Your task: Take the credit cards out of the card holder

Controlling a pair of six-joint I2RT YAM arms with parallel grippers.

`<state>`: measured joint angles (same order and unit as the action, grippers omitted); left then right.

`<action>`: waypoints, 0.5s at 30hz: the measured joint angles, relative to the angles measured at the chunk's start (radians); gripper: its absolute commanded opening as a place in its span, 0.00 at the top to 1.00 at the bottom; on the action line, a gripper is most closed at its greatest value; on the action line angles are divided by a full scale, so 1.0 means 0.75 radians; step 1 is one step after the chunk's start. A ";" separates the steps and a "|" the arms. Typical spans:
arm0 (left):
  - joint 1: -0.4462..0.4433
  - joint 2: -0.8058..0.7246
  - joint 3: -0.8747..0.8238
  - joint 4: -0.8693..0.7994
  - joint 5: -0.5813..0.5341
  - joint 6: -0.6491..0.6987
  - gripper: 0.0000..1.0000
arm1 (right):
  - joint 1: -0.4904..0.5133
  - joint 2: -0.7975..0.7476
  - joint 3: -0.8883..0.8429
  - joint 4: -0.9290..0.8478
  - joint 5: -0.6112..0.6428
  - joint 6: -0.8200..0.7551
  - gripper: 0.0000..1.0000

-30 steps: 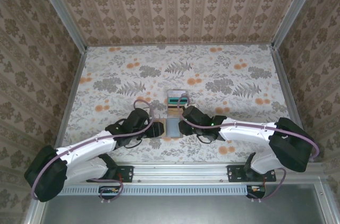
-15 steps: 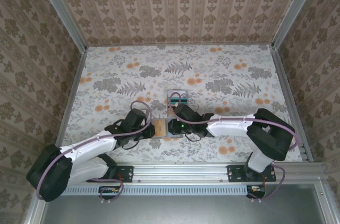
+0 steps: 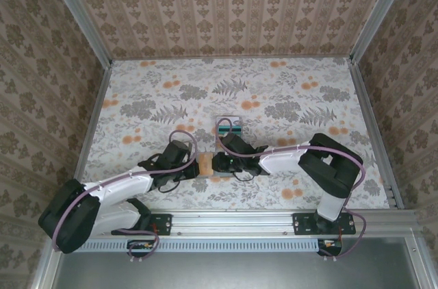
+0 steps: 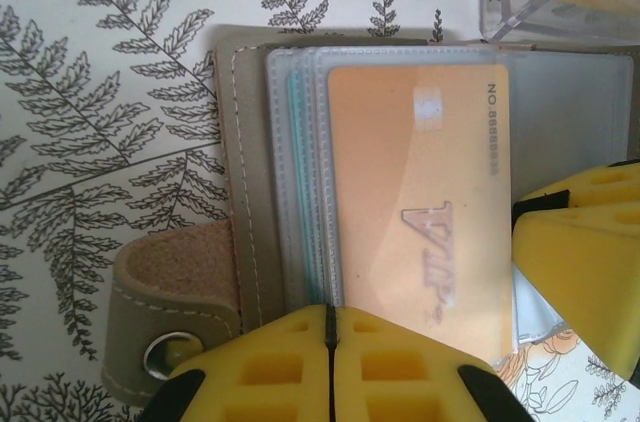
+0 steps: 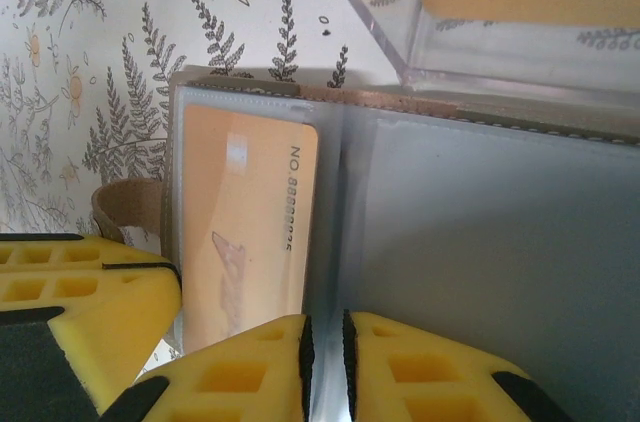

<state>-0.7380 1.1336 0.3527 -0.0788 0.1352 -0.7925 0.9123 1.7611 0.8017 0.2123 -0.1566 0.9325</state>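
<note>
- The card holder [image 5: 480, 242] lies open on the flowered table [image 3: 287, 90], close to the near edge, between the two arms. Just beyond it stands a clear box [image 3: 229, 127].
- A gold card [image 4: 420, 202] sits in the top clear sleeve, fully seated. A teal card [image 4: 293, 192] shows as a thin edge in the sleeves beneath it.
- The left gripper [image 4: 330, 362] has its yellow fingers pressed flat together on the holder's near edge, beside the snap tab, which pins the holder down.
- The right gripper [image 5: 325, 362] is still partly open over the fold, where the gold card's sleeve meets the empty one. It has not yet caught the card itself. From this angle I cannot say whether it has caught the plastic.
- I judge this to be the start of an extraction: the holder is braced, a grip on the card is yet to be set, and no card has slid out of this page.
- The next move calls for the left side to keep the holder firmly planted. The right should draw straight out along the sleeve's opening, gripping the card itself and not the sleeve.
</note>
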 measured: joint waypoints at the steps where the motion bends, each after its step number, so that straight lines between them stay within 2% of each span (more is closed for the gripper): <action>1: 0.000 0.000 -0.002 0.002 0.000 0.001 0.93 | -0.002 0.003 0.000 0.003 -0.003 0.006 0.80; 15: -0.001 0.005 -0.007 0.016 -0.001 -0.001 0.97 | -0.007 0.009 0.000 0.021 -0.020 0.030 0.78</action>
<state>-0.7387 1.1374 0.3473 -0.0669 0.1345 -0.7929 0.9073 1.7679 0.8017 0.2283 -0.1719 0.9550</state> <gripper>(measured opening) 0.049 0.216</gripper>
